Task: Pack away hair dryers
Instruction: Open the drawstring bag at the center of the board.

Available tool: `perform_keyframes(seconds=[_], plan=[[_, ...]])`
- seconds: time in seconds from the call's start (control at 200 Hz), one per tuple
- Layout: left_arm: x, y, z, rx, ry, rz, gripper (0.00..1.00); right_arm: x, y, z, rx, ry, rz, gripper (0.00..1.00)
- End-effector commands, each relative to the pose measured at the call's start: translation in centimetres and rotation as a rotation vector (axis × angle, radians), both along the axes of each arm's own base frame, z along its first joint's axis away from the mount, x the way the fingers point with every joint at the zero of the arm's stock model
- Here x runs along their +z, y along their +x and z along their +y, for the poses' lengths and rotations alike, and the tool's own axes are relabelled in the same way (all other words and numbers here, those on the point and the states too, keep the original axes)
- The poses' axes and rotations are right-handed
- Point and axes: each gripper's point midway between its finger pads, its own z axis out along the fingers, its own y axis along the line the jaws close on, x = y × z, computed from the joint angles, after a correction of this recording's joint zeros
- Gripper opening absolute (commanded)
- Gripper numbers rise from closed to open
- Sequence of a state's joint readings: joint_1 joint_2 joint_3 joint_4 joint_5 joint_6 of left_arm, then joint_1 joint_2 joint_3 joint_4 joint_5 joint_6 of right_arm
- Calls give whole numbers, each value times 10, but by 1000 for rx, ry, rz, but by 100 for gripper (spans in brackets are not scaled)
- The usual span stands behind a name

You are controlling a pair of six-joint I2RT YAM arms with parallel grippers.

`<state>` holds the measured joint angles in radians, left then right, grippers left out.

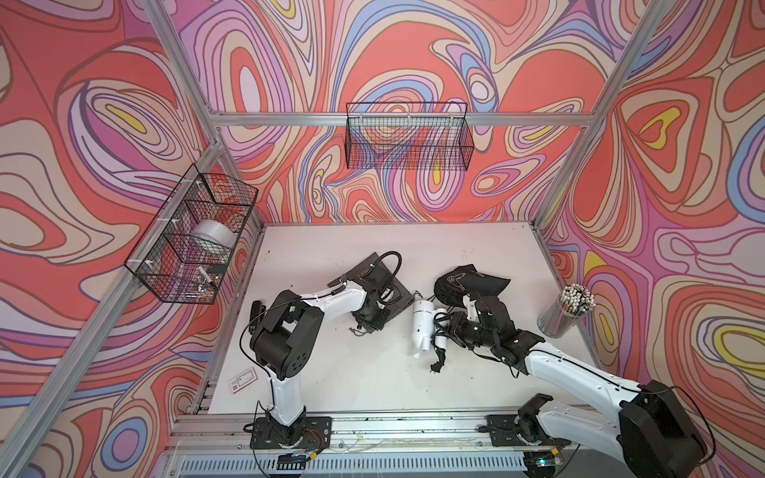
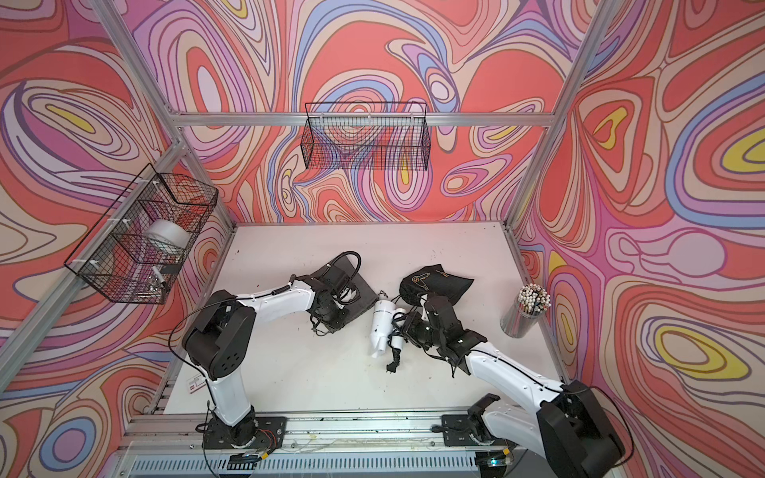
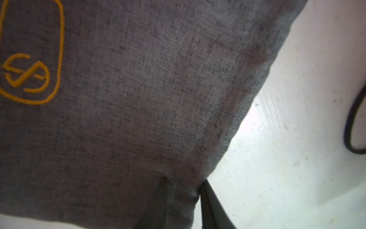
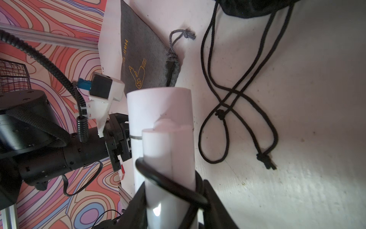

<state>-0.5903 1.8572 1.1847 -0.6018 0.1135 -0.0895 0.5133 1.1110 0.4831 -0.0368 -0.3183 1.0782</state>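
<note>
Looking over the white table (image 1: 331, 372), I'd say the job is only partly done. The black pouch (image 1: 476, 283), far and to the right, looks puffed up, so maybe the dark dryer is already inside. I can't see that dryer, so this is just my guess. The grey pouch (image 1: 398, 299) lies flat near the middle, a bit to the left, and looks empty. The white hair dryer (image 1: 422, 323) is held up off the table between the two pouches, not packed yet. My right gripper (image 4: 176, 196) is squeezed around its handle, with the black cord (image 4: 158, 178) caught in there too. My left gripper (image 3: 182, 198) has its fingers nearly together, pinching the edge of the grey pouch. What's left, I think, is to open that pouch and slide the white dryer and its cord inside.
</note>
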Motion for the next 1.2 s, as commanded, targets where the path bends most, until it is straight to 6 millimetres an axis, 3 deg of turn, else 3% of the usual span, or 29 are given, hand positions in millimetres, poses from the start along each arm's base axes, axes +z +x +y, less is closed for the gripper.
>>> perform_keyframes(seconds=[0.0, 0.125, 0.511, 0.671, 0.881, 1.197], plan=[[1, 1, -1, -9, 8, 2, 22, 19, 9, 7, 12, 49, -67, 0], [7, 2, -2, -2, -5, -19, 14, 17, 8, 6, 16, 41, -64, 0], [34, 8, -2, 25, -49, -108, 3, 12, 4, 15, 101, 17, -82, 0], [47, 10, -4, 11, -51, -169, 0, 15, 3, 32, 167, 15, -113, 0], [63, 17, -9, 12, -54, -260, 0, 14, -7, 71, 307, -17, -141, 0], [97, 24, -17, 7, -118, -388, 0, 14, -6, 83, 342, 0, -165, 0]])
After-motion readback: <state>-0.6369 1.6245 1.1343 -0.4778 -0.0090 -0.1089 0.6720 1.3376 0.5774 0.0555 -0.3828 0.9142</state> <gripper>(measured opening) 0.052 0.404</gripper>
